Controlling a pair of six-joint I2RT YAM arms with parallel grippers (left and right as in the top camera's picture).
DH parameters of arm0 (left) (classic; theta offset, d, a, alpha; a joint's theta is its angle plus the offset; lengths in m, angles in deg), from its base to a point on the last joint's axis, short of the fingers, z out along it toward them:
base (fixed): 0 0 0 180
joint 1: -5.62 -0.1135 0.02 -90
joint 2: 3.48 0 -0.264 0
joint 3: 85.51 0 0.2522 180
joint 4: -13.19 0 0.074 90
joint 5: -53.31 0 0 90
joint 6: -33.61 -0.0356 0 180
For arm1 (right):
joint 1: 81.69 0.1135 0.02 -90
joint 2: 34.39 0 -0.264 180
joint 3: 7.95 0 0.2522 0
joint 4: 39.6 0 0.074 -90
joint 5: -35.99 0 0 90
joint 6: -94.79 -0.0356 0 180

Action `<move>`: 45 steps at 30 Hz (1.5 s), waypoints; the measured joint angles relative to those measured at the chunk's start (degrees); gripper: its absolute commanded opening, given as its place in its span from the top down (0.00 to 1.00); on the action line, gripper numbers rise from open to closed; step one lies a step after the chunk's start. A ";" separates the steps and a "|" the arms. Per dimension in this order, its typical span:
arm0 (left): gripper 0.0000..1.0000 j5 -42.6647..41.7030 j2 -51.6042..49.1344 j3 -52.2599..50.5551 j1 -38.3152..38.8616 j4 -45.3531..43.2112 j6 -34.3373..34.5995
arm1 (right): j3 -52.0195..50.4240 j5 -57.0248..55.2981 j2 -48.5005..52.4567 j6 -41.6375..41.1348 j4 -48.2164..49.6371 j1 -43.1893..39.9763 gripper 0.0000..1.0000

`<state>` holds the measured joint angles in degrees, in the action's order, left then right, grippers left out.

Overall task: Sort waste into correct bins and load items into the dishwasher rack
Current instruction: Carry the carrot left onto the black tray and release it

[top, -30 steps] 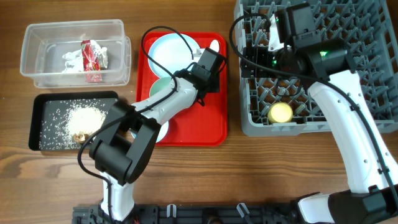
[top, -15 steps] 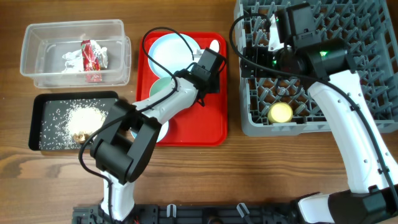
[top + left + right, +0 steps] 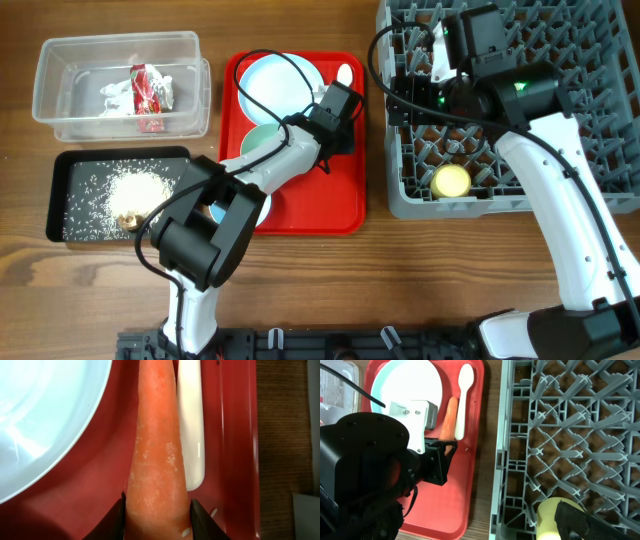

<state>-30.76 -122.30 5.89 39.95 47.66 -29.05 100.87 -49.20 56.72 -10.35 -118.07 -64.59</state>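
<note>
The left gripper [image 3: 157, 517] clamps the thick end of the carrot [image 3: 155, 445], which lies on the red tray [image 3: 85, 500] near its 1 o'clock corner. The spoon [image 3: 191, 425] is just beside the carrot at 3 o'clock and the plate [image 3: 45, 415] at 9. The right gripper [image 3: 440, 58] hangs over the rack [image 3: 600, 120], at 12 o'clock from the yellow cup [image 3: 451, 180]; its jaws are wide open.

Built of glossy white links [image 3: 280, 160] and bulky black joint housings [image 3: 195, 245], strung with thin black cables [image 3: 262, 47] looping loose, lit by 2 small green lights [image 3: 520, 87] near the right wrist, fitted with a white block [image 3: 412, 412] by the left wrist, tipped with black fingers [image 3: 119, 519].
</note>
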 measured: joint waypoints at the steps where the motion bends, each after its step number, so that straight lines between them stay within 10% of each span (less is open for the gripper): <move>1: 0.76 -0.02 0.22 0.00 0.02 0.07 0.00 | 0.00 0.00 0.00 0.02 0.00 0.00 0.00; 14: 0.77 4.81 32.28 0.24 -2.27 17.09 -2.38 | 0.00 -0.17 0.00 0.02 0.22 0.00 0.00; 25: 0.91 13.90 44.04 -0.31 -31.56 42.64 8.68 | 0.00 -0.20 0.00 0.02 0.90 0.00 0.00; 35: 0.83 13.88 43.60 -18.86 -43.74 29.22 29.35 | 0.00 -0.22 0.00 0.02 0.96 0.00 0.00; 45: 0.83 13.05 36.70 -30.23 -43.71 10.99 33.64 | 0.00 -0.20 0.00 0.02 0.87 0.00 0.00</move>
<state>-17.71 -85.61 -24.34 -3.76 58.65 4.58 100.87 -49.39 56.72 -10.32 -117.19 -64.59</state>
